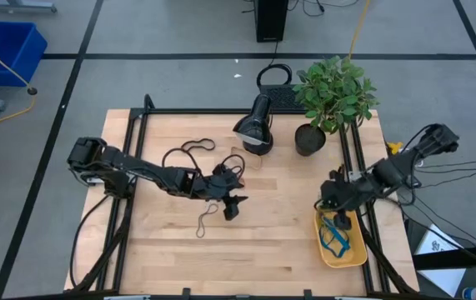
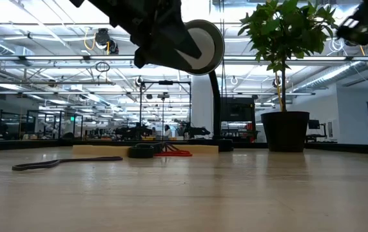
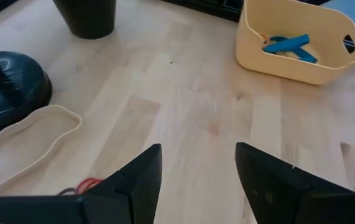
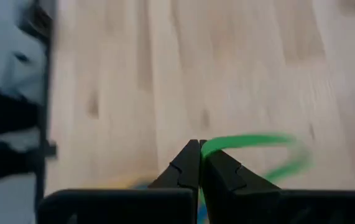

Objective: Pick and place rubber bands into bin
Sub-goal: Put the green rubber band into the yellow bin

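Note:
My right gripper point(image 4: 199, 163) is shut on a green rubber band point(image 4: 252, 142) and hovers above the table by the far end of the yellow bin point(image 1: 356, 254). The bin holds blue bands point(image 1: 334, 235), which the left wrist view also shows in the bin point(image 3: 289, 45). My left gripper point(image 3: 197, 168) is open over bare wood at mid-table point(image 1: 233, 204), with nothing between its fingers. Flat on the table lie a tan band point(image 3: 31, 134), a red band point(image 3: 87, 183), a black band point(image 1: 189, 150) and another thin band point(image 1: 207, 219). My right gripper pinches the green rubber band between its two fingertips, at one end of the loop point(image 4: 206, 148). The fingers slant downward. The rest of the loop sticks out past the fingertips, clear of the table and blurred.
A black desk lamp point(image 1: 256, 125) and a potted plant point(image 1: 333, 96) stand at the table's far side. Black frame rails point(image 1: 363, 196) run along the table's sides. Open wood point(image 1: 254, 250) stretches across the near middle of the table.

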Available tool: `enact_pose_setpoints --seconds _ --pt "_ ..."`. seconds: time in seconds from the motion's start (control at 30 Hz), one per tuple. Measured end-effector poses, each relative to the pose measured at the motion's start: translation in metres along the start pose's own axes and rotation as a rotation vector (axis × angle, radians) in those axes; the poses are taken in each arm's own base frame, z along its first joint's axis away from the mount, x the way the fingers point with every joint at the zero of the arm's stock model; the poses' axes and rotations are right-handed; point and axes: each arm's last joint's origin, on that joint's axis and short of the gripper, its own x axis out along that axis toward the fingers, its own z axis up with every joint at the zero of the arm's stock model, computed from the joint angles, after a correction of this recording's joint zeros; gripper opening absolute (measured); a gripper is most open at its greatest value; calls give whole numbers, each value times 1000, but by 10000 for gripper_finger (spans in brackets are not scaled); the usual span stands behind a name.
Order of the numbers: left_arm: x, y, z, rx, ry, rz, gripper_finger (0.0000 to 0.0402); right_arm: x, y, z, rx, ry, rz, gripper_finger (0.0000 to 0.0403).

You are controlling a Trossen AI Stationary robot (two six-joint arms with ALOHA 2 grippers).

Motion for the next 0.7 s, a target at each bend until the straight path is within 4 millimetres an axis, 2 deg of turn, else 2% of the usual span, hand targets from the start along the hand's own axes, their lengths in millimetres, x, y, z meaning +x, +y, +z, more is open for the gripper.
enact_pose_setpoints --seconds 0.17,0.3,0.47,0.7 --pt "2 7 3 -12 -4 16 212 3 6 -17 78 237 -58 0" --pt "3 10 4 -18 -5 24 212 8 16 -31 127 337 -58 0" --pt "3 12 5 -20 -6 28 212 21 25 -47 171 372 -76 0" --pt "3 12 5 -18 -6 28 212 55 24 -66 190 334 -10 0"
